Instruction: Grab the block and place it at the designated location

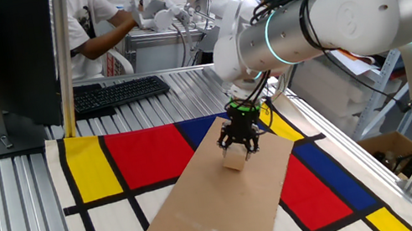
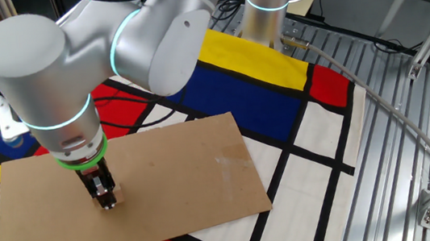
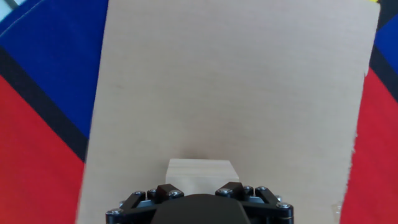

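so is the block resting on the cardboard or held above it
Cannot tell. The gripper is shut on the block over the cardboard, but no view shows its underside clearly.

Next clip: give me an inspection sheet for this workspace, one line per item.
Surface: slotted aluminium table covered by a red, yellow, blue and white patterned mat.
Job's things: small pale tan wooden block sits on the flat brown cardboard rectangle.
Clutter: nothing seen on the mat besides the cardboard.
Claw: black two-finger claw around the block; grip contact cannot be told.
Cables: black cables run along the arm.
Surroundings: black keyboard, dark monitor, person in white shirt behind the table.
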